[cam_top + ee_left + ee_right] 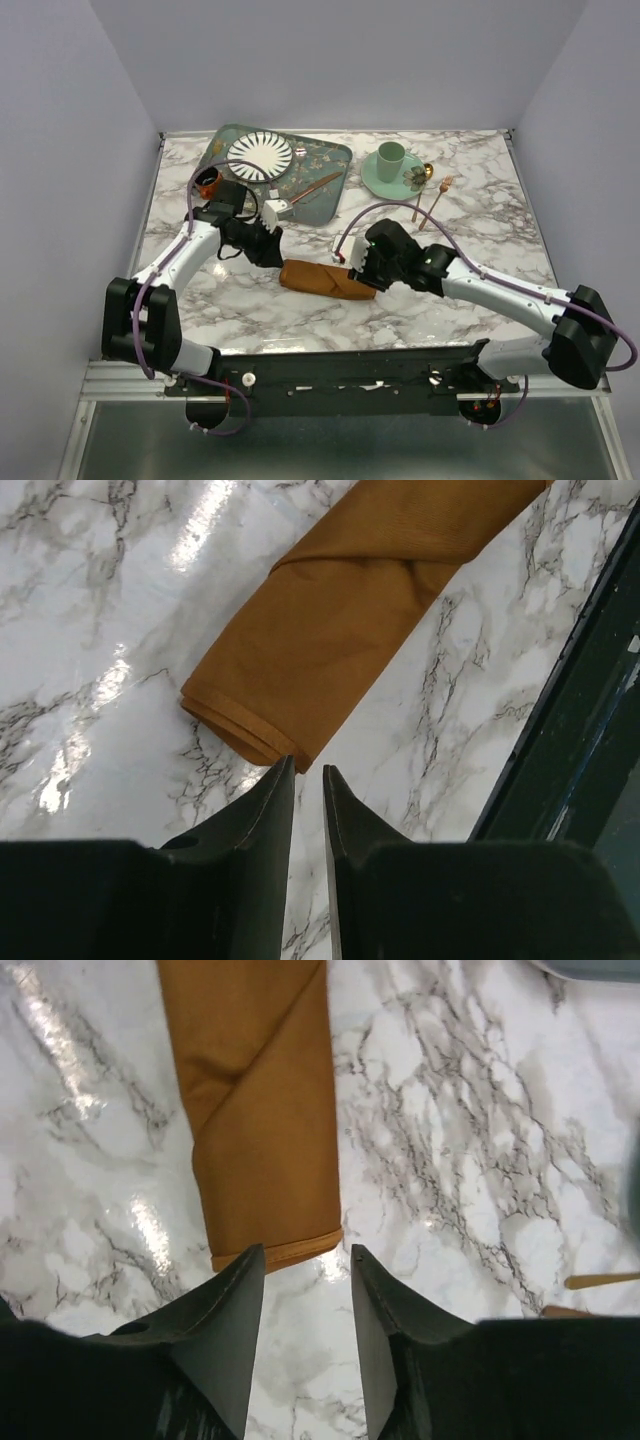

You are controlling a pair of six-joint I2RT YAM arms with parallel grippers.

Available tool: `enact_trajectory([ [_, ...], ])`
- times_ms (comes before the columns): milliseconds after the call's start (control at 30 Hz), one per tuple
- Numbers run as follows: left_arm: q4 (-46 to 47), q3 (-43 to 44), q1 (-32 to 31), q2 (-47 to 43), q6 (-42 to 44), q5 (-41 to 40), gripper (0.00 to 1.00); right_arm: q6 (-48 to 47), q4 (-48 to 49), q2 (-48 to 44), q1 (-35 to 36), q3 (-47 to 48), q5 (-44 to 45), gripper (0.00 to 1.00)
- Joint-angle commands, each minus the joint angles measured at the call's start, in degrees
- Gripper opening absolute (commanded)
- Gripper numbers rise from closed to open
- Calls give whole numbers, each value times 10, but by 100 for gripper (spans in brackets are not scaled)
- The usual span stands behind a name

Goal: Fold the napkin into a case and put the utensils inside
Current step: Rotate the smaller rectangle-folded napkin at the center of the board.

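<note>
- The patterned tray (335,160) is sitting at the surface's far left corner, carrying a copper knife-like piece (315,187).
- The left gripper (307,770) is hovering just beside the case's left end, its fingers slightly parted and gripping nothing.
- The case (325,279) is lying mid-surface, toward the near edge.
- The right gripper (305,1252) is standing open and empty at the case's right end.
- The spoon (427,172) and fork (437,203) are lying toward the far right corner, beside a green saucer (372,178).

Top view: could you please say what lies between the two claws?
The folded napkin lies there, left claw and right claw at its ends; top view.
</note>
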Motion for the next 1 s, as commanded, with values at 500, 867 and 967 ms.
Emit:
enact_trajectory([
  [500,-18,50,-61,177,4,-97,27,-78,-59,173,1,-2,-188,40],
  [867,-13,143,-58,248,19,-115,45,-46,-123,172,33,54,-292,61],
  [967,-17,159,-25,223,19,-71,51,-29,-156,161,-18,92,-324,64],
])
